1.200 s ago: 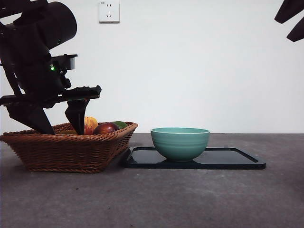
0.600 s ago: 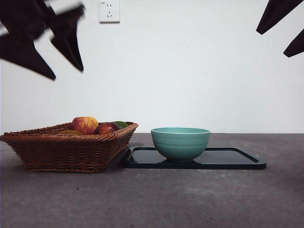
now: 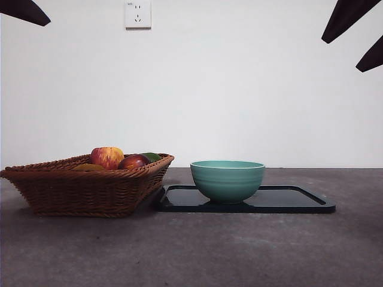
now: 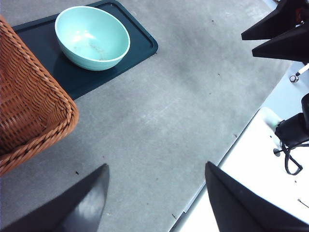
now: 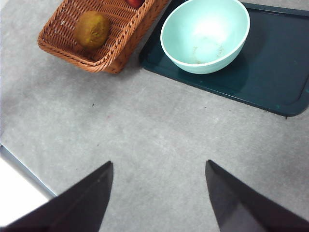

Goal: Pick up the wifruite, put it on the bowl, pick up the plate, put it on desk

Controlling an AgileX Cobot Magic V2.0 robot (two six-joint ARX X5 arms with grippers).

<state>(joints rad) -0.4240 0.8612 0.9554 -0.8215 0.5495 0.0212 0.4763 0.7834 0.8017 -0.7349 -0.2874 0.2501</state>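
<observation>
The left gripper [image 4: 154, 198] has pulled right up and away from the wicker basket [image 3: 84, 185]. A second ago it was down over the fruit, half a second ago it was a dark blur high on the left, and by this moment only a black tip shows at the top left corner of the front view. Its jaws are spread apart with nothing between them, hanging high over bare desk [image 3: 239, 251].

The right gripper [image 5: 157, 193] waits high on the right, much where it was before, jaws also apart and empty above the grey tabletop.

Nothing on the table has moved. The basket sits on the left with its fruit inside: a red-and-yellow apple [image 3: 107, 157], a darker red fruit [image 3: 133, 161] beside it, a bit of something green [image 3: 152, 156] behind, and a brown kiwi-like fruit [image 5: 91, 29] lying by itself toward one corner. Just right of the basket, a dark flat tray [image 3: 287, 200] lies on the desk, and the teal bowl [image 3: 227, 179] stands upright on its left half. From above, the bowl is empty, with faint marks on its pale inside. A white wall socket [image 3: 137, 13] sits high on the far wall.
</observation>
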